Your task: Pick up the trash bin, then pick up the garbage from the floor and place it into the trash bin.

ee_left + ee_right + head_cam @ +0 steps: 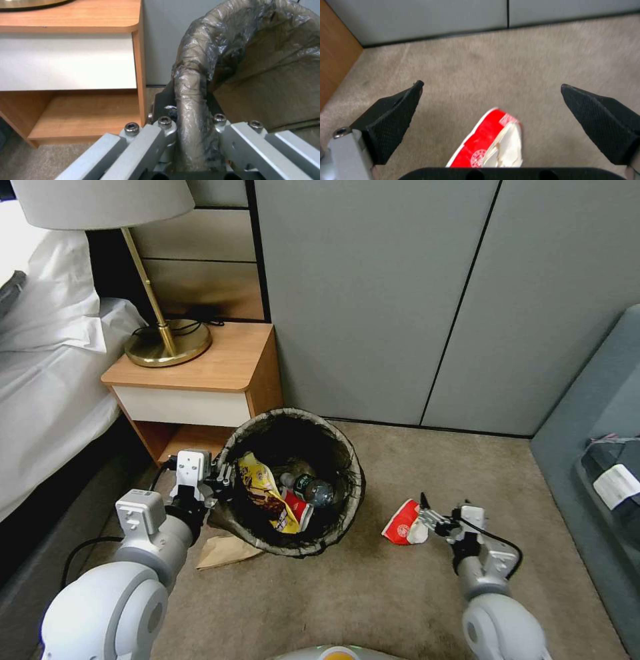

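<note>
the left claw (191, 130) grips the rim of the one trash bin (347, 457), which holds one yellow snack bag (261, 488), one bottle (311, 489) and one red wrapper (298, 508). the right claw (491, 100) is spread wide over a second red-and-white wrapper (488, 143) on the floor (373, 593); one brown paper (223, 551) lies beside the bin.

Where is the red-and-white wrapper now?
In the head view, the red-and-white wrapper lies on the carpet right of the trash bin, by the open right gripper.

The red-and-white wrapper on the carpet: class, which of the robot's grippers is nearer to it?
The right. The right gripper hangs open directly over the red-and-white wrapper, fingers either side. The left gripper is across the trash bin, clamped on its rim.
</note>
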### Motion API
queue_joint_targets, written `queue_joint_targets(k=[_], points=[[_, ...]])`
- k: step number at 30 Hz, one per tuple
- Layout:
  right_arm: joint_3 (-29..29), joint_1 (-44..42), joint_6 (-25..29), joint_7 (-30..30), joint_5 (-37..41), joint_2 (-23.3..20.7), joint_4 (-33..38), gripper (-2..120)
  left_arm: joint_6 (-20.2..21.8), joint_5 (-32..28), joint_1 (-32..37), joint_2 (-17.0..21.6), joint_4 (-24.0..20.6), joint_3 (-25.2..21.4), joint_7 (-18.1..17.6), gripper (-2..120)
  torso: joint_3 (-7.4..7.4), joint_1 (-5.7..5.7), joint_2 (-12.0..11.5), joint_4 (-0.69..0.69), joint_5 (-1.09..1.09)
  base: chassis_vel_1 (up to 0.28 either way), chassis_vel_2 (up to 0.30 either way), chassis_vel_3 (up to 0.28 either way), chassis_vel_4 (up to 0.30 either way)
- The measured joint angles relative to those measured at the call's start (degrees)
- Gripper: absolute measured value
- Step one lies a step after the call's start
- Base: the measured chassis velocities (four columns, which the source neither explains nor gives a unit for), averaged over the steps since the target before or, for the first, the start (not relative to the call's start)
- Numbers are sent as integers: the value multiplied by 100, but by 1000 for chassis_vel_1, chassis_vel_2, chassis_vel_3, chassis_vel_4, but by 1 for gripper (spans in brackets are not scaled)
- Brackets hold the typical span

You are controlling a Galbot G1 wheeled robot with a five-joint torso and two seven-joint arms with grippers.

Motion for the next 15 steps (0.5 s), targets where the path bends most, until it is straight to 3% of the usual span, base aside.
queue_joint_targets(k=[5,15], points=[[-27,472,-253,51,289,152,-607,100,5,9,-7,-12,-7,9,-12,3,0,0,0,0,-2,0,0,0,0],[-91,1165,-151,226,219,343,-1877,100,13,29,-23,-21,-16,31,-23,3,0,0,0,0,-1,0,0,0,0]])
